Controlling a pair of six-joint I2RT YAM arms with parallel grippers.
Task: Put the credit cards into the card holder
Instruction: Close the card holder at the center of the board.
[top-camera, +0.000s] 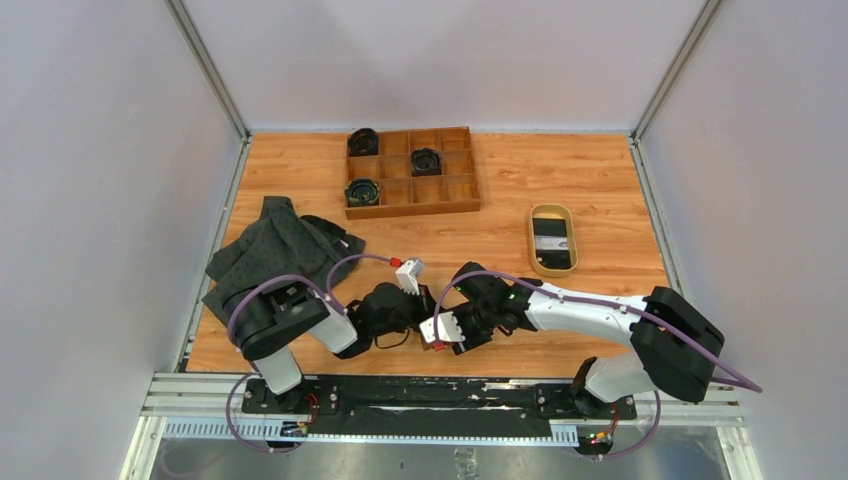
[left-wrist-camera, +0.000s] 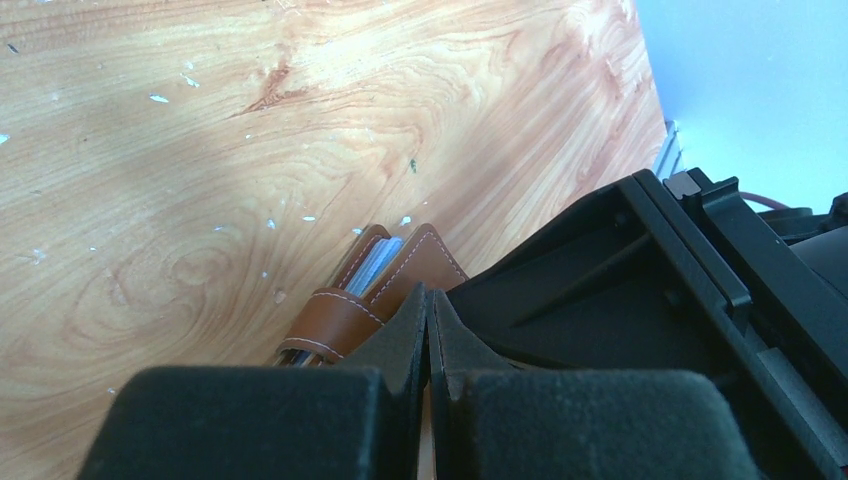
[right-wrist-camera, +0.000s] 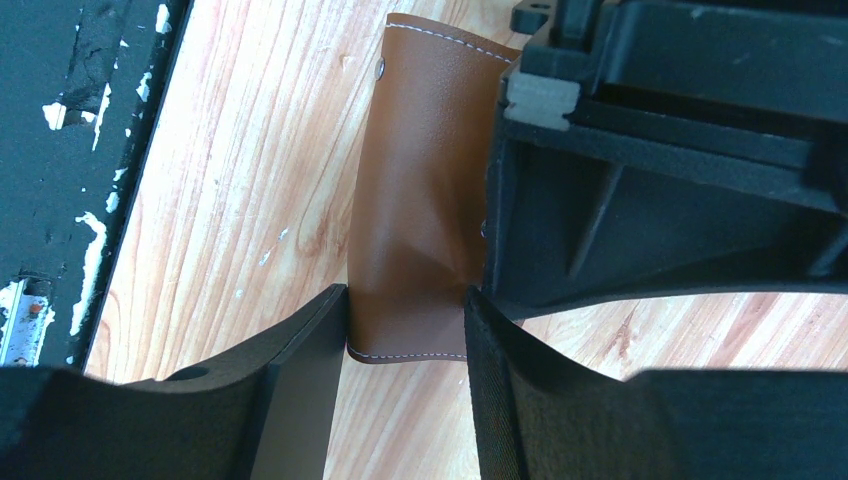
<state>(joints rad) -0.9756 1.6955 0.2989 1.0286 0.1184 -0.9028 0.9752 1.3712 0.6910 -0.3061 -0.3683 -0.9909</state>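
The card holder (right-wrist-camera: 420, 190), a brown stitched leather wallet, lies on the wood table near the front edge. My right gripper (right-wrist-camera: 405, 300) is shut on its near end, one finger against each side. In the left wrist view the card holder (left-wrist-camera: 380, 285) shows edge-on, with pale blue sleeves between its covers and a strap around it. My left gripper (left-wrist-camera: 428, 300) is shut, its tips against the edge of one cover. From above, the left gripper (top-camera: 405, 322) and right gripper (top-camera: 445, 318) meet and hide the wallet. Dark and light grey credit cards lie in a tan dish.
The tan oval dish (top-camera: 533, 225) sits right of centre. A wooden compartment tray (top-camera: 455, 170) with dark round items stands at the back. A grey cloth (top-camera: 280, 250) lies at the left. The black front rail (right-wrist-camera: 60, 150) runs close beside the wallet.
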